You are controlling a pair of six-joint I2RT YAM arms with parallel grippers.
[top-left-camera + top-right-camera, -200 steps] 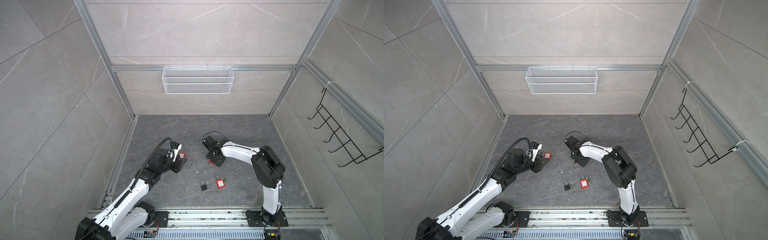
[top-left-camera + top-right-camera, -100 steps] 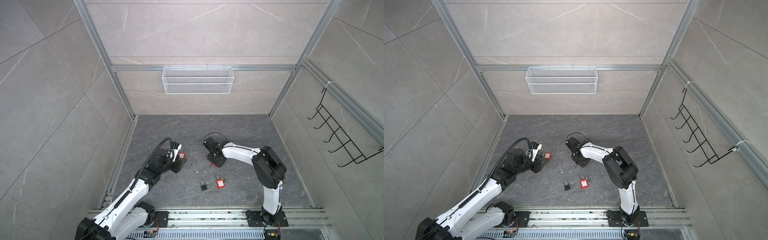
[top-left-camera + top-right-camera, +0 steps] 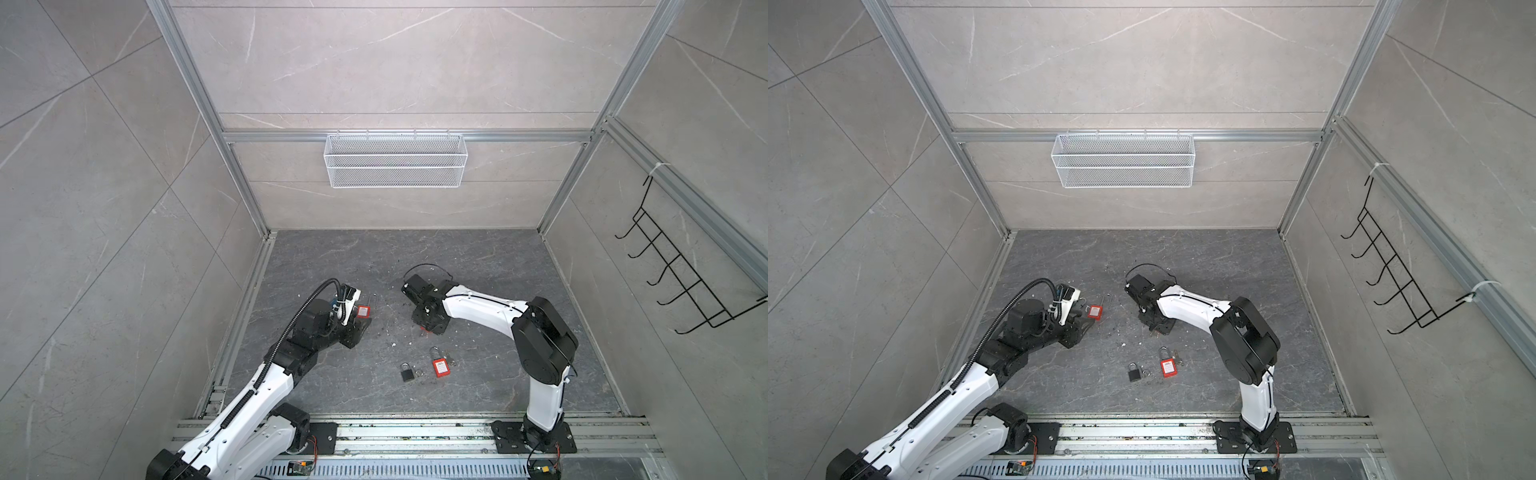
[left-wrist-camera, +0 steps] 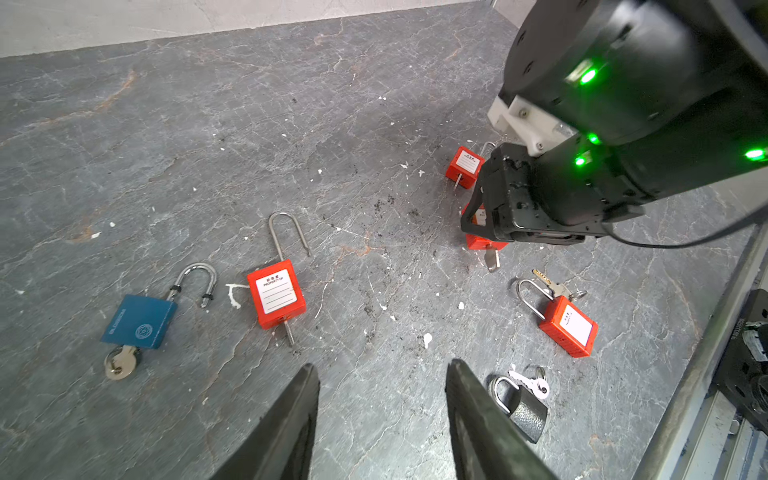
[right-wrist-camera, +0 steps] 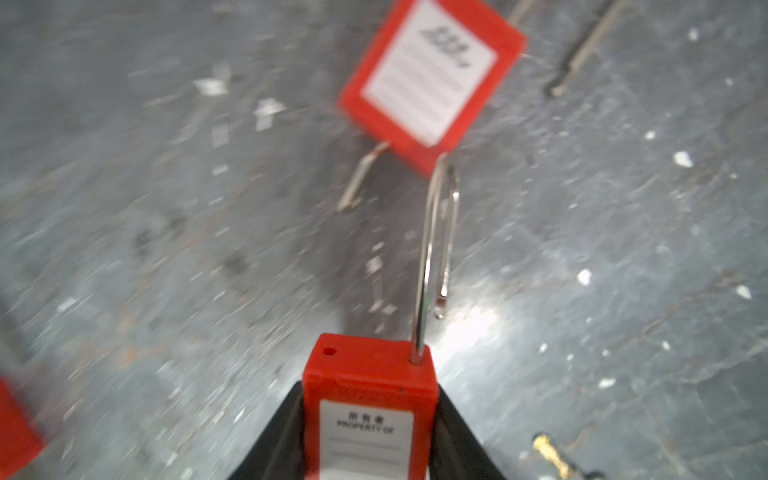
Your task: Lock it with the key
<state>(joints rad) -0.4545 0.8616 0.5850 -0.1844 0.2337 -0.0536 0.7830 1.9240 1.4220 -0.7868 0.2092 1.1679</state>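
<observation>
My right gripper (image 5: 370, 388) is shut on the body of a red padlock (image 5: 370, 374), low over the floor. Its long shackle (image 5: 436, 249) stands swung open. In the left wrist view a key (image 4: 492, 257) sticks out under that held lock (image 4: 484, 241). My left gripper (image 4: 382, 365) is open over bare floor with nothing between its fingers. A second red padlock (image 4: 276, 297) with a raised shackle and a key in it lies just ahead of it. In both top views the right gripper (image 3: 430, 326) is at mid floor and the left gripper (image 3: 357, 328) to its left.
A blue padlock (image 4: 139, 322) with an open shackle and a key lies beside the left gripper. Another red padlock (image 5: 432, 79) lies just beyond the held one. A shut black padlock (image 3: 407, 373) and a shut red padlock (image 3: 440, 367) with keys lie nearer the front rail.
The right jaws have closed in on the red padlock's body. The left arm has barely moved.
</observation>
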